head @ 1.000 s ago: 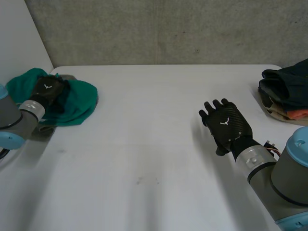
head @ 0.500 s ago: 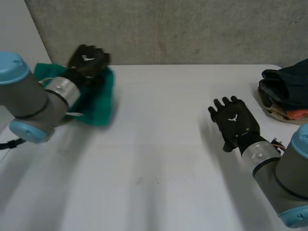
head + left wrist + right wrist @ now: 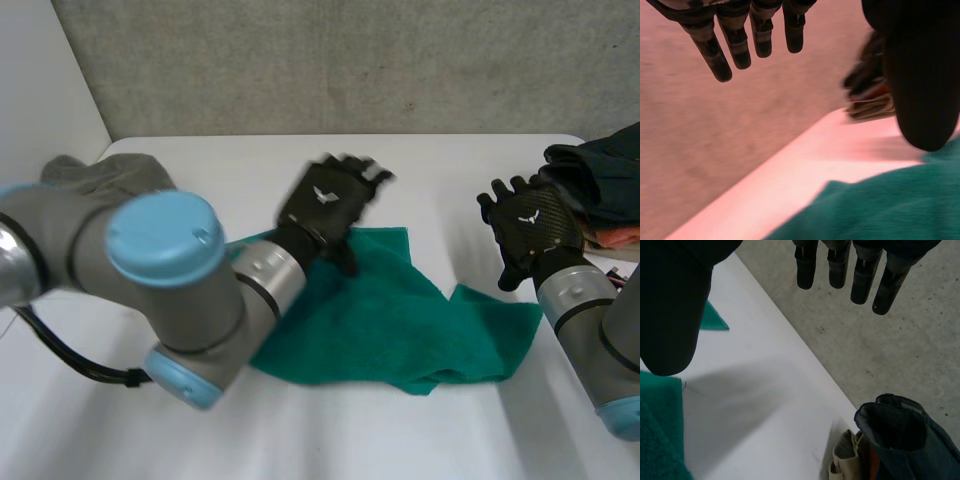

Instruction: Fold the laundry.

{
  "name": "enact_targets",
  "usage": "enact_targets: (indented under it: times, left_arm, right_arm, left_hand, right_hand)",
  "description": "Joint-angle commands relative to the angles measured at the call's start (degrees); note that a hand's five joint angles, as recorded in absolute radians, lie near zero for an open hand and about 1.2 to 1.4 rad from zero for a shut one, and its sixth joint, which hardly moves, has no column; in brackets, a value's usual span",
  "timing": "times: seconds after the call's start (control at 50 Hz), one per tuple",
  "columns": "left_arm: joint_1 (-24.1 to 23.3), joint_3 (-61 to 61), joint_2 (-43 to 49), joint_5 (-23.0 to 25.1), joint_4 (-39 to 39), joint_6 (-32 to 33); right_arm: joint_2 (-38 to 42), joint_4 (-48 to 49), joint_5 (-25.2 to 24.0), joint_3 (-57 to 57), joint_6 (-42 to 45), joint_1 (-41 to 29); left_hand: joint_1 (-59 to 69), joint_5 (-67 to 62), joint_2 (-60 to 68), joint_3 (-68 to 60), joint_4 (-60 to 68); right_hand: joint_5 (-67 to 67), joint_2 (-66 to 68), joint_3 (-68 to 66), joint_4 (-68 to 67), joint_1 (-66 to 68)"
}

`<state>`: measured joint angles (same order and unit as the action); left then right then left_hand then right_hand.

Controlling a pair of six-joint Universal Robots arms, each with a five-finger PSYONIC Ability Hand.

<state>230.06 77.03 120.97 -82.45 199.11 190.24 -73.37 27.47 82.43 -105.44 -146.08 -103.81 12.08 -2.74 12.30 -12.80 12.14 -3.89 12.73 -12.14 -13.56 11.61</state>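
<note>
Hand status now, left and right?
Left hand: open, holding nothing, over the far edge of the green cloth.
Right hand: open, holding nothing.

The left arm (image 3: pixel 70 250) and right arm (image 3: pixel 615 345) are thick grey tubes with round light-blue caps and silvery wrist rings. The left hand (image 3: pixel 328 205) and right hand (image 3: pixel 530 228) are black, each back bearing a small white mark.

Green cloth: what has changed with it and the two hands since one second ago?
The left hand brought the green cloth from the far left corner to the middle of the table and released it, fingers now straight. The right hand shifted toward the clothes pile, which stayed put.
</note>
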Motion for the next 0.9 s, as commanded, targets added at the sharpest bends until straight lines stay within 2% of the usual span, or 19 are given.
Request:
enact_targets:
  times: [0.02, 0.08, 0.12, 0.2, 0.26, 0.34, 0.44, 0.6, 0.72, 0.84, 0.9]
  left_arm:
    - [10.7, 5.3, -8.3, -1.8, -3.9, 0.5]
    - [13.8, 6.9, -8.3, -1.7, -5.7, 2.0]
    - [16.8, 8.0, -7.7, -1.6, -7.7, 5.6]
    - [19.6, 10.9, -6.1, -0.2, -11.2, 14.1]
    - [20.2, 13.1, -4.1, 3.2, -12.2, 20.4]
    - [21.0, 15.3, -3.2, 7.5, -12.2, 24.7]
    - [22.9, 16.3, -2.6, 10.4, -12.1, 25.4]
    - [22.5, 15.2, 2.9, 11.2, -10.3, 25.9]
    - [22.4, 14.7, 3.1, 11.2, -7.6, 25.8]
    - [22.3, 14.6, 3.7, 11.3, -7.3, 25.8]
    - [22.1, 13.9, 4.0, 11.3, -7.1, 25.8]
  right_arm:
    - [-6.6, -19.8, -4.5, 4.3, -3.2, -0.3]
    - [-6.8, -29.6, -6.1, 6.7, -3.4, -0.1]
    - [-6.7, -38.5, -6.9, 8.7, -3.2, 0.1]
    - [-6.6, -46.1, -7.2, 9.3, -2.7, -0.2]
    - [-6.5, -44.9, -6.9, 7.5, -2.5, -0.3]
    - [-6.5, -40.1, -6.9, 3.1, -2.5, -0.6]
    - [-5.2, -31.8, -6.6, -2.0, -2.6, -1.1]
    - [-0.1, -25.6, -4.3, -2.8, -2.9, -1.4]
    - [0.2, -22.2, -2.6, -2.9, -3.2, -1.4]
    - [0.2, -20.2, -2.5, -3.5, -3.2, -1.4]
    - [0.2, -20.1, -2.5, -3.5, -3.2, -1.4]
  left_hand:
    - [3.8, -3.2, 3.6, -3.1, 3.8]
    - [4.0, -3.4, 3.8, -3.3, 4.0]
    - [4.5, -3.9, 4.3, -3.8, 4.5]
    - [6.0, -5.4, 5.8, -5.3, 6.0]
    - [7.5, -6.9, 7.3, -6.8, 7.5]
    - [9.2, -8.6, 9.0, -8.5, 9.2]
    - [9.4, -8.7, 9.2, -8.7, 9.3]
    - [16.3, -15.6, 16.1, -15.6, 16.2]
    - [26.5, -25.9, 26.3, -25.8, 26.5]
    - [28.6, -27.9, 28.4, -27.9, 28.5]
    - [42.5, -41.8, 42.3, -41.8, 42.4]
  right_hand:
    - [3.9, -2.7, 2.1, 3.6, -1.6]
    - [3.9, -2.7, 2.1, 3.6, -1.6]
    - [3.9, -2.7, 2.1, 3.6, -1.6]
    - [3.9, -2.7, 2.1, 3.6, -1.6]
    - [3.9, -2.7, 2.1, 3.6, -1.6]
    - [3.9, -2.7, 2.1, 3.6, -1.6]
    - [1.3, -0.1, -0.5, 1.0, 1.0]
    - [-19.7, 20.9, -21.5, -20.1, 22.0]
    - [-45.4, 46.6, -47.2, -45.8, 47.7]
    - [-49.0, 50.2, -50.8, -49.3, 51.3]
    - [-52.5, 53.7, -54.3, -52.9, 54.8]
